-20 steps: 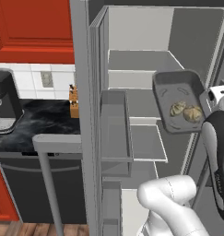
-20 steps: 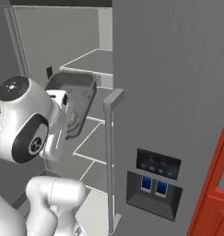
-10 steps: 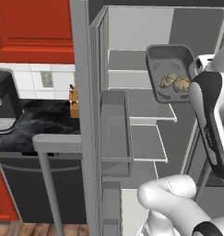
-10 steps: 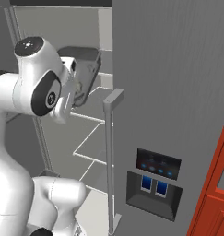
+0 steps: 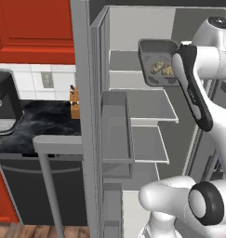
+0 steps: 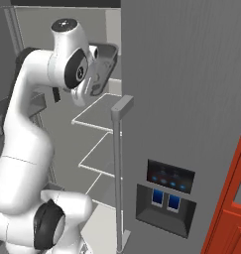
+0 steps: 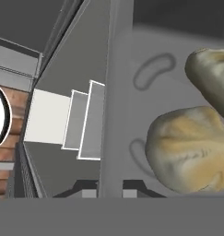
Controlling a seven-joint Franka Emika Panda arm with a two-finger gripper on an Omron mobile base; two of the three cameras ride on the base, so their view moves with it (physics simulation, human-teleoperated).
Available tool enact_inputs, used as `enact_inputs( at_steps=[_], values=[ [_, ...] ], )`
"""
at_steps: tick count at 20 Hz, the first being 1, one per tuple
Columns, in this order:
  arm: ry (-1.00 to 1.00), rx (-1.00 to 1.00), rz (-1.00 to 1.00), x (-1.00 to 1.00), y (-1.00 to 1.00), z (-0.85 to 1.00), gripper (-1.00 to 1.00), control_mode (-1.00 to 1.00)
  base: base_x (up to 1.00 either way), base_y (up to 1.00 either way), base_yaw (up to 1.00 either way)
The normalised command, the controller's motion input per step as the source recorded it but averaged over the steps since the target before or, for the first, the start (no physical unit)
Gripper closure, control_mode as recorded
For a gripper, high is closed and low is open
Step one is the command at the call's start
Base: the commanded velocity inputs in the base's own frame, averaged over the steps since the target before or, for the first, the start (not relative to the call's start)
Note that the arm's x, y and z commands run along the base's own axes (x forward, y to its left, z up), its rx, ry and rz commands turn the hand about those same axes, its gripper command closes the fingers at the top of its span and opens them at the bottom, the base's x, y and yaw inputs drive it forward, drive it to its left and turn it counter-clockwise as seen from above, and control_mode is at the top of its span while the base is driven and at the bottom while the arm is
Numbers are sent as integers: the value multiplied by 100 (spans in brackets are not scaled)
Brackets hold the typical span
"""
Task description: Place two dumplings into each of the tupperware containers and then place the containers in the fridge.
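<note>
A grey tupperware container (image 5: 154, 51) hangs tilted inside the open fridge (image 5: 133, 28), level with its upper shelves. Two pale dumplings (image 5: 162, 69) lie in it. In the hand view my gripper (image 7: 109, 192) is shut on the container's rim (image 7: 112, 106), with the two dumplings (image 7: 189, 152) large and close at the right. From the right base view the container (image 6: 108, 58) peeks out behind my hand, beside the fridge's closed door (image 6: 191, 89).
Glass shelves (image 5: 149, 104) run below the container, and a door bin (image 5: 116, 130) stands on the open left door. A black counter (image 5: 35, 123) with a coffee machine (image 5: 3, 104) and a knife block (image 5: 75, 100) lies to the left. A dispenser panel (image 6: 166, 196) and a long handle (image 6: 118, 168) are on the right door.
My arm has lifted the container with its dumplings from mid-shelf height to the upper shelves and carried it deeper into the fridge. The grip stays shut.
</note>
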Motion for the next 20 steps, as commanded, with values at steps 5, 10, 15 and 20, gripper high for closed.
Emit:
enact_inputs(
  at_steps=[5, 10, 15, 20],
  values=[
    [0, 3, 0, 86, -17, 0, 100, -100, 0, 0, 0],
    [0, 3, 1, 75, -17, 1, 100, -100, 0, 0, 0],
    [-4, 0, 0, 64, 0, -2, 100, -100, 0, 0, 0],
    [-4, 0, 0, 60, 0, -10, 100, -100, 0, 0, 0]
  ],
)
